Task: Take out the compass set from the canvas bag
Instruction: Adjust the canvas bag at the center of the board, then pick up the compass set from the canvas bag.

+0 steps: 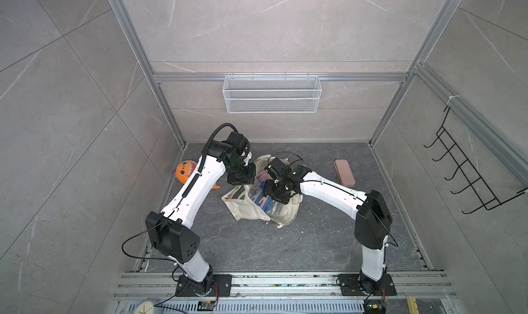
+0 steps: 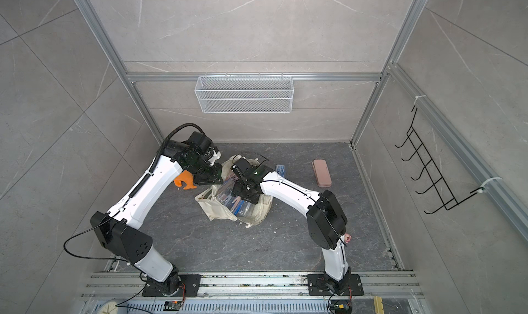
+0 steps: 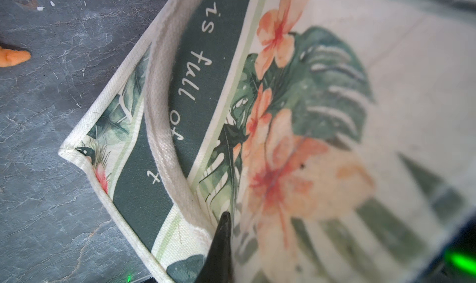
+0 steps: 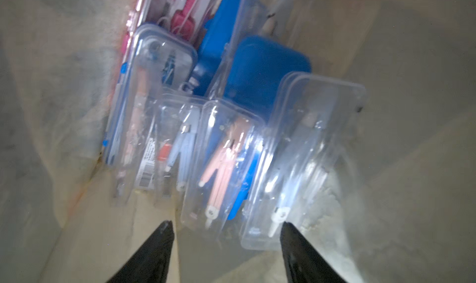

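My left gripper [image 3: 225,225] is clenched on the canvas bag [image 3: 144,191] rim at its ten o'clock. My right gripper [image 4: 226,224] is released above the compass set [image 4: 221,160]. The case is likely light, rigid and slick; pinch across its long edges.

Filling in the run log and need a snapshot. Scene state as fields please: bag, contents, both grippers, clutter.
bag: canvas bag slumped on the floor, mouth open
contents: several clear compass set cases side by side, blue ones behind them
left gripper: shut on the bag's cloth beside a handle
right gripper: open, inside the bag mouth, just short of the cases, holding nothing
clutter: orange plush toy behind the left arm; pink case on the floor beyond the right arm
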Motion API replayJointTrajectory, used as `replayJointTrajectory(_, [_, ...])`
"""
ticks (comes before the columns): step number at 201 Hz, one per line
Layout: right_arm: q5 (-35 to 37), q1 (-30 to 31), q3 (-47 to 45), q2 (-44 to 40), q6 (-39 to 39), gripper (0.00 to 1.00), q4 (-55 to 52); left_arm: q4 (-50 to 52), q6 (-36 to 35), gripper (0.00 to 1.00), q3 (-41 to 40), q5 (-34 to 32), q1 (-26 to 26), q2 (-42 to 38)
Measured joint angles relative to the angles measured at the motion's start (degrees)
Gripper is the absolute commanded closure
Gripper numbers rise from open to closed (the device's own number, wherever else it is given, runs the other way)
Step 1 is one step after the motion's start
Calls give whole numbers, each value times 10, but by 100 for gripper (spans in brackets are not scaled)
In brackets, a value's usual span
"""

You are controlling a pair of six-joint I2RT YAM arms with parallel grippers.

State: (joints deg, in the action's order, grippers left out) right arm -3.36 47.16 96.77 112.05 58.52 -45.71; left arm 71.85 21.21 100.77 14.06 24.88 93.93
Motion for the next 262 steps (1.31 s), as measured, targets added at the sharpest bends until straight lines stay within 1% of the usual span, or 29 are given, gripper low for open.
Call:
replayJointTrajectory(31, [13,0,-9,0,0,27,-8,0,0,100,-6,1,0,-5])
replayJointTrajectory(70, [9,-5,-24,16,1,23,5,-1,0,100,-6,3,0,-6])
replayJointTrajectory(111, [-3,-11,-29,41,5,22,30,-1,0,100,-6,7,0,-7])
replayJointTrajectory(177, [-7,-13,-47,41,-5,36,83,-3,0,100,-7,4,0,-7])
replayJointTrajectory(222, [-1,-14,-69,25,-16,53,101,-5,0,100,-12,4,0,-9])
replayJointTrajectory(262, [2,-16,-86,12,-17,62,114,-5,0,100,-12,4,0,-9])
